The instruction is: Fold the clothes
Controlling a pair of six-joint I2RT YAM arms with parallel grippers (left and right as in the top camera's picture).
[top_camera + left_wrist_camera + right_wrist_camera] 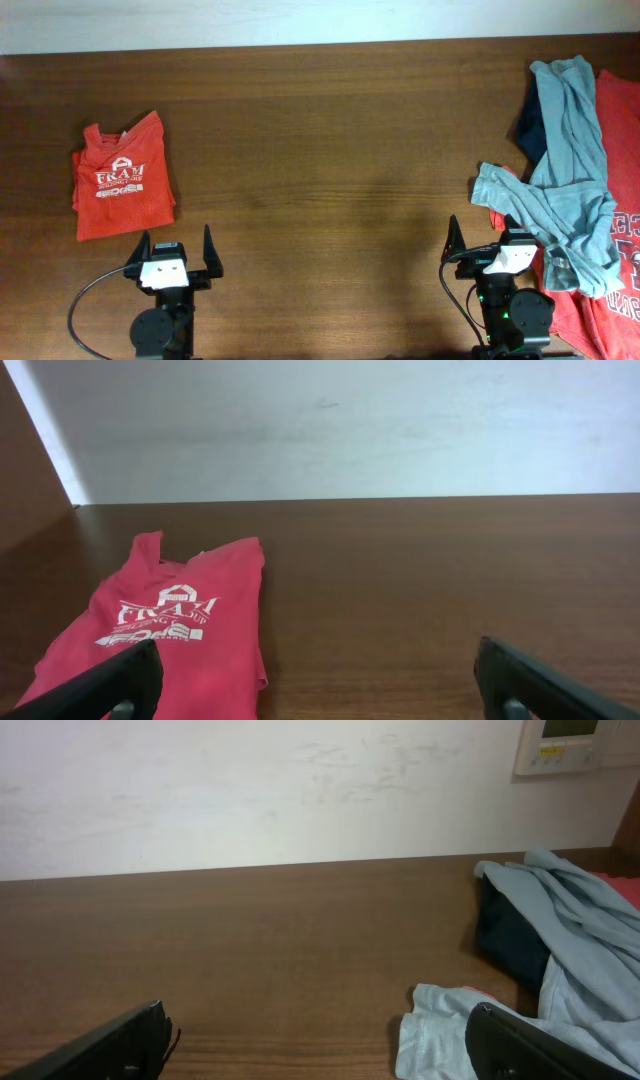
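Note:
A folded red shirt with white print (122, 188) lies at the left of the table; it also shows in the left wrist view (175, 625). A pile of unfolded clothes sits at the right: a light blue shirt (565, 175) on top, a dark navy garment (532, 125) beneath, and a red shirt (620, 130) under both. The light blue shirt also shows in the right wrist view (580, 940). My left gripper (174, 255) is open and empty at the front edge, just below the folded shirt. My right gripper (495, 250) is open and empty; its right finger is at the blue shirt's sleeve.
The brown wooden table (330, 150) stretches between the folded shirt and the pile. A white wall (350, 420) stands behind the far edge. A wall control panel (575, 745) hangs at the far right.

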